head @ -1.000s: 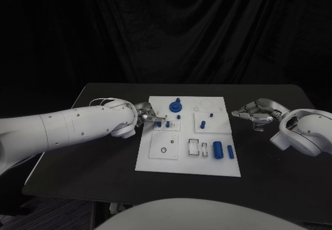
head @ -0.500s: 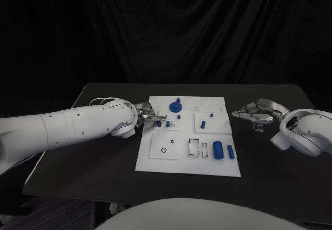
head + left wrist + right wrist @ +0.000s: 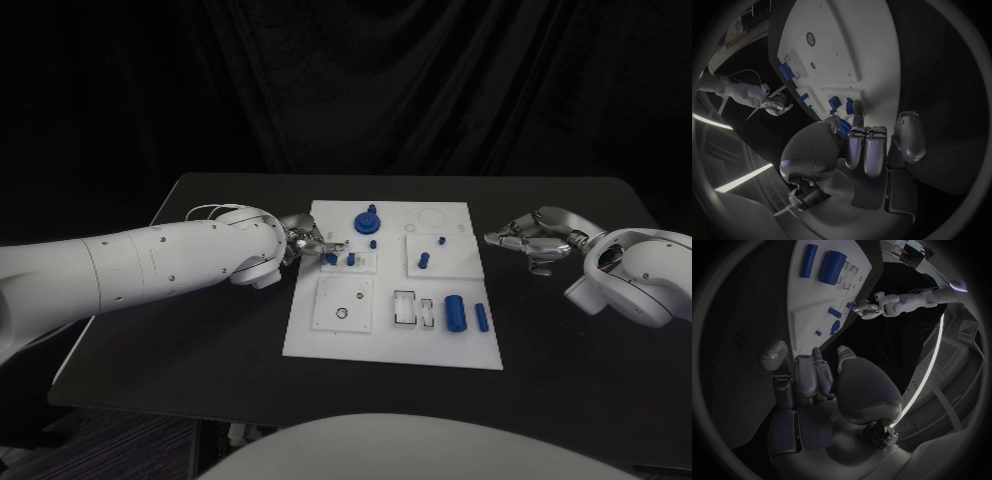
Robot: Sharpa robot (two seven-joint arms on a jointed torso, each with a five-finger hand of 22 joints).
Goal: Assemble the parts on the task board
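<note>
In the head view the white task board (image 3: 392, 290) lies in the middle of the black table (image 3: 188, 330), its long sides running from the near edge toward the far edge. The left hand (image 3: 307, 243) sits at the board's left edge, its fingertips reaching in toward two small blue pegs (image 3: 340, 259) that stand on a raised plate there; whether it pinches anything cannot be told from here. A blue knob (image 3: 366, 221) stands near the far edge, a blue peg (image 3: 423, 261) stands on the plate at the right side, and a thick blue cylinder (image 3: 453, 311) lies beside a slim blue bar (image 3: 480, 318) toward the near right corner. The right hand (image 3: 531, 236) hovers over bare table just off the board's right edge, fingers curled loosely and nothing in them. In the left wrist view the left hand's fingers (image 3: 867, 150) lie together at the board's edge, tips close by the two pegs, and their grip cannot be made out. In the right wrist view the right hand's fingers (image 3: 804, 377) are bent inward and hold nothing, well apart from the board.
</note>
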